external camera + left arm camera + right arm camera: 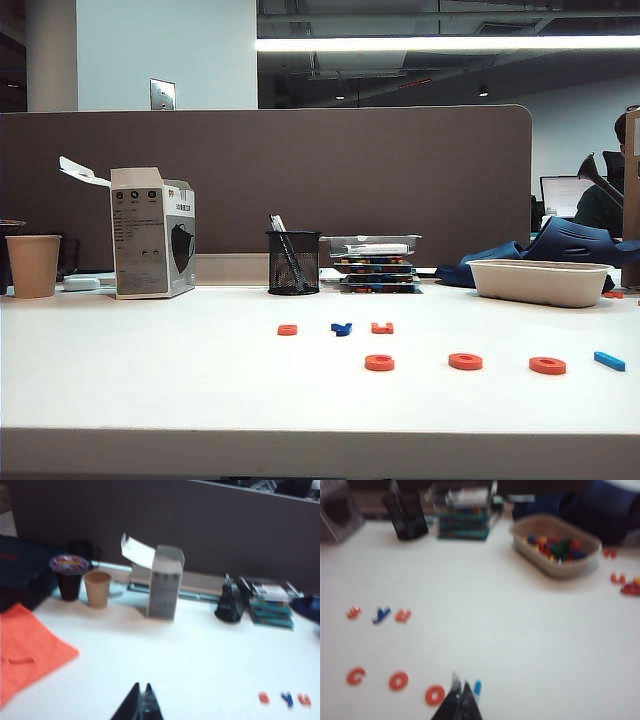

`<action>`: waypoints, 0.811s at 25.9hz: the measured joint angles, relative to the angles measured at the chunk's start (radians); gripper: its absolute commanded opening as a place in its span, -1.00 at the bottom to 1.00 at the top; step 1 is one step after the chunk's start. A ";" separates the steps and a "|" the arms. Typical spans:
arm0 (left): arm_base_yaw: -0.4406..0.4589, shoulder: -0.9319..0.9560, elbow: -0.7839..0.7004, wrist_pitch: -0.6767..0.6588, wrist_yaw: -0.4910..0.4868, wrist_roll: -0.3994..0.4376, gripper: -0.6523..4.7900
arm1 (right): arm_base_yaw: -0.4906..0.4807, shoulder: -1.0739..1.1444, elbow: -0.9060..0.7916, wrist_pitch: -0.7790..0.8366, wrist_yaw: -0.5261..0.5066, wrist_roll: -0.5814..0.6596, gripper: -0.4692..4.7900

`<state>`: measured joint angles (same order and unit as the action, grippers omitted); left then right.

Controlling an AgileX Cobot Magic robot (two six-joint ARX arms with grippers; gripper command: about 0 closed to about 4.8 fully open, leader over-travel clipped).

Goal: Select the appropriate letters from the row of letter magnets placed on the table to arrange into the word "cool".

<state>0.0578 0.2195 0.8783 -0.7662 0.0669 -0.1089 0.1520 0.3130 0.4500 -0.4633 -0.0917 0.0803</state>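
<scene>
Mostly blurred, left gripper [141, 696], right gripper [461, 692] cropped

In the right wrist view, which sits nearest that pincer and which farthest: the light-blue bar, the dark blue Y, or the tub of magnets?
From the right pincer, shut:
1. Light-blue bar, right beside the tips.
2. Dark blue Y, in the back row of letters.
3. Tub, far across the table.

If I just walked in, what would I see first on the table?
Four bright magnets lined up near the front of the white table: three orange-red ring-shaped magnets and a light-blue bar magnet, reading like "cool". Behind them sit three spare letters. In its wrist view, the shut right gripper is by the bar; the left gripper is over bare table.
</scene>
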 measured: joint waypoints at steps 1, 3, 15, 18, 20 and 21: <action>0.000 -0.023 -0.024 -0.001 0.007 0.000 -0.78 | 0.001 -0.010 -0.024 0.002 0.000 0.002 -0.83; -0.014 -0.101 -0.100 0.006 0.011 -0.001 -0.78 | 0.005 -0.049 -0.093 0.058 0.002 0.018 -0.83; -0.022 -0.219 -0.363 0.195 0.101 -0.017 -0.78 | 0.005 -0.182 -0.318 0.287 0.025 0.008 -0.83; -0.022 -0.217 -0.415 0.295 0.107 -0.054 -0.78 | 0.002 -0.206 -0.363 0.321 0.027 -0.019 -0.83; -0.022 -0.218 -0.490 0.414 0.106 -0.060 -0.78 | 0.002 -0.213 -0.396 0.352 0.040 -0.033 -0.83; -0.022 -0.218 -0.519 0.442 0.106 -0.057 -0.78 | 0.002 -0.214 -0.406 0.360 0.043 -0.035 -0.83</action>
<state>0.0360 0.0013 0.3595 -0.3244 0.1734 -0.1658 0.1539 0.0990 0.0441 -0.1032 -0.0486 0.0448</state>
